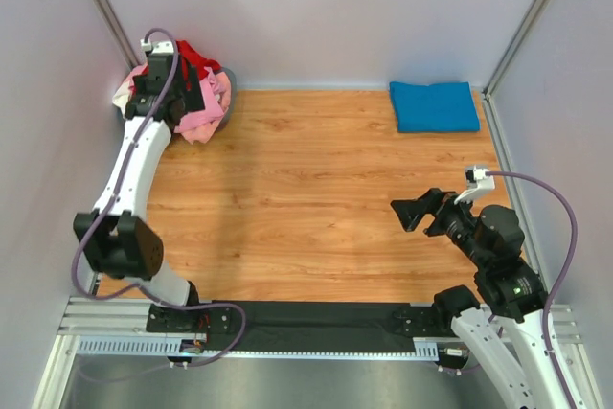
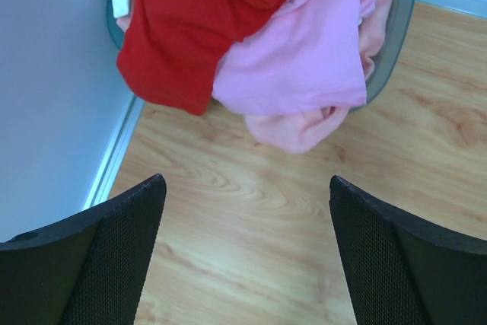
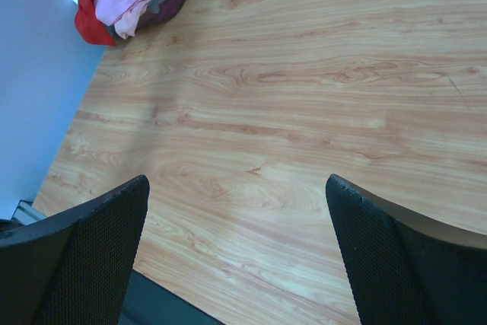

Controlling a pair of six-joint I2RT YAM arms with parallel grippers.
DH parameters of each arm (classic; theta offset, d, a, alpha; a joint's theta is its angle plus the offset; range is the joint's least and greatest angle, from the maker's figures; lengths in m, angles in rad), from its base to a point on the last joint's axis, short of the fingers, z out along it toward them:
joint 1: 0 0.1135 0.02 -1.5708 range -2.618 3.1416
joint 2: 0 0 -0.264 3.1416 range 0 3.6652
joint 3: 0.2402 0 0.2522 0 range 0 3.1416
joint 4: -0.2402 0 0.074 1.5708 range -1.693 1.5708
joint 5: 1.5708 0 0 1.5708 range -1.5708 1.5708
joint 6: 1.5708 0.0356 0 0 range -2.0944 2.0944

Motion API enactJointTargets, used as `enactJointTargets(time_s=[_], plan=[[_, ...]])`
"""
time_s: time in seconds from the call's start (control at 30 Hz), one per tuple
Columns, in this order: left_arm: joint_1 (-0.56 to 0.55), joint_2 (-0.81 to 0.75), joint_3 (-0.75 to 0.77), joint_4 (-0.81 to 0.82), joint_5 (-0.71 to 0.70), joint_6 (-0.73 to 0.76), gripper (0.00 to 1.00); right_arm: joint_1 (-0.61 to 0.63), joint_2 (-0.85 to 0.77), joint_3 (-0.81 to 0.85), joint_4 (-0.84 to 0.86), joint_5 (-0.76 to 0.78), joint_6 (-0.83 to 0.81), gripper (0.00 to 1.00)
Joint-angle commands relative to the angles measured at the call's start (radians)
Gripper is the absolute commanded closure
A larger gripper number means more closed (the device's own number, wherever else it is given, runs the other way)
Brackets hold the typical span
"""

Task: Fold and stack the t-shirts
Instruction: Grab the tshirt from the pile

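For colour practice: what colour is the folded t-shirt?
The folded t-shirt is blue; clearest from top external.

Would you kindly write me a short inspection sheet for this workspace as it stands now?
Surface: wood-grain table, no marks seen.
Job's things: blue t-shirt lies folded at the far right corner. The red t-shirt and pink t-shirt are heaped unfolded in a teal basket at the far left corner, spilling over its rim.
Clutter: nothing seen.
Grippers: left hand is open and empty, above the wood just short of the heap. The right hand is open and empty over bare wood.
Cables: a purple cable runs along each arm, clear of the cloth.
Surroundings: pale walls on three sides.
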Motion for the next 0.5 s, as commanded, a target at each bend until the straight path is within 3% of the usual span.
enactJointTargets(time_s=[0.0, 0.13, 0.47], plan=[[0.066, 0.132, 0.175, -0.040, 0.082, -0.023, 0.07, 0.006, 0.001, 0.004, 0.004, -0.056, -0.017, 0.00], [0.094, 0.359, 0.415, -0.100, 0.085, -0.009, 0.08, 0.005, 0.026, 0.001, 0.007, -0.073, -0.017, 0.00], [0.159, 0.701, 0.753, -0.146, 0.155, -0.033, 0.12, 0.005, 0.047, -0.017, 0.026, -0.096, -0.014, 0.00]])
